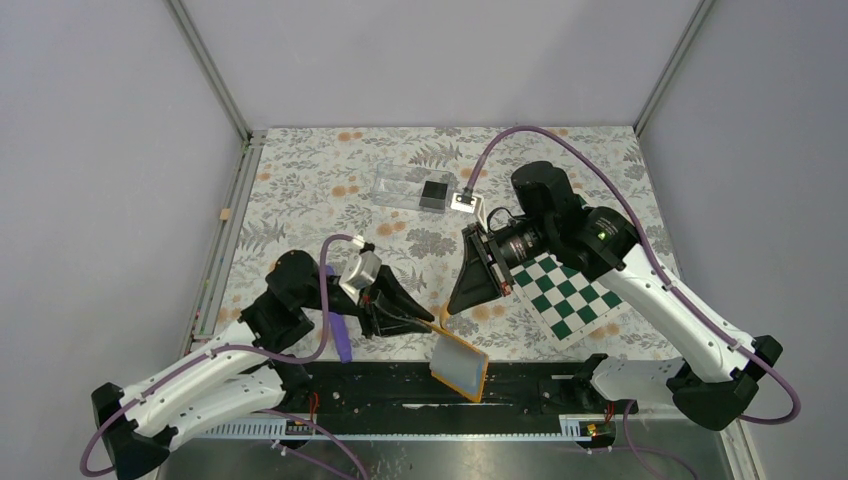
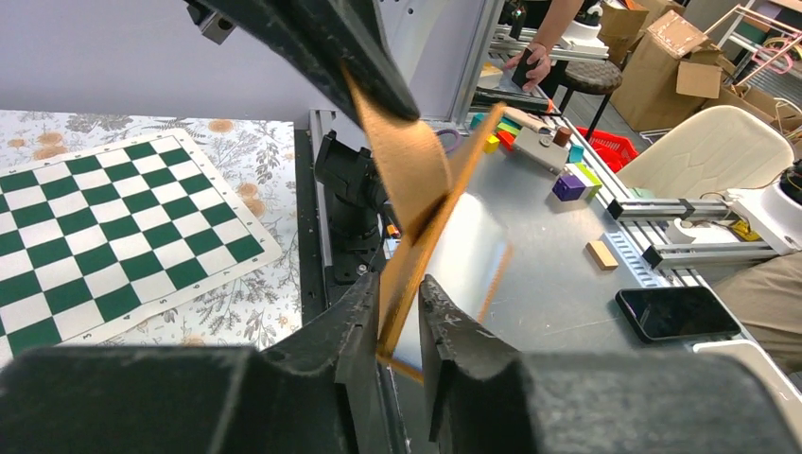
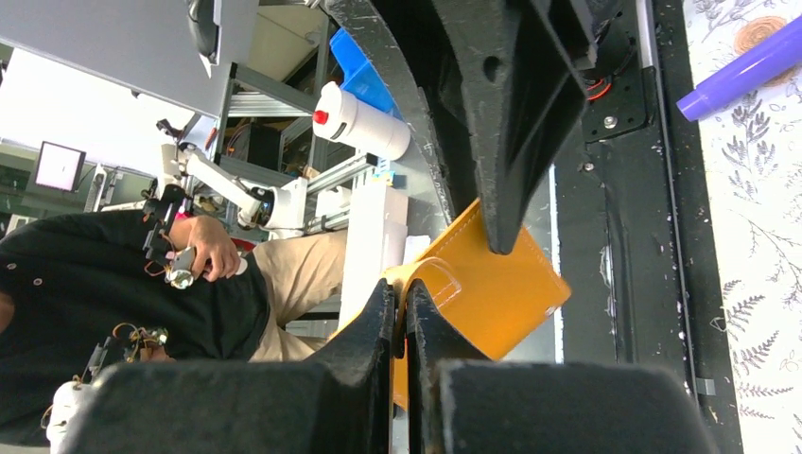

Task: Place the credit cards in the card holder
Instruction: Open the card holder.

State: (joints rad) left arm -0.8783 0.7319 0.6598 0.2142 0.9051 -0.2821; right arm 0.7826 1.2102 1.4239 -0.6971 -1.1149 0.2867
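— At the near edge of the counter (image 1: 300,180), about midway along it: status of the card holder (image 1: 462,362)?

— Held tilted and clear of the surface, over the black rail (image 1: 530,385). It is open. One orange leaf curves away from the other, and the pale inner face shows in the top view.

— Left gripper (image 2: 402,293)?

— Fingers (image 2: 359,317) closing on the lower edge of one leaf. In the left wrist view the leaf stands between them.

— Right gripper (image 3: 400,295)?

— Fingers (image 3: 378,326) drawn almost together, pinching the other leaf. In the top view the tips of both grippers lie close together, just beyond the card holder.

— Next item outward?

— Chessboard mat (image 1: 565,295), green and white. It lies flat toward the right edge, in the near half of the counter.

— Far half?

— Clear box (image 1: 400,185), lying flat toward the far edge, about mid-width. The credit cards (image 1: 434,193) show as one black block inside its right end. Their count cannot be told. They are well apart from the card holder.
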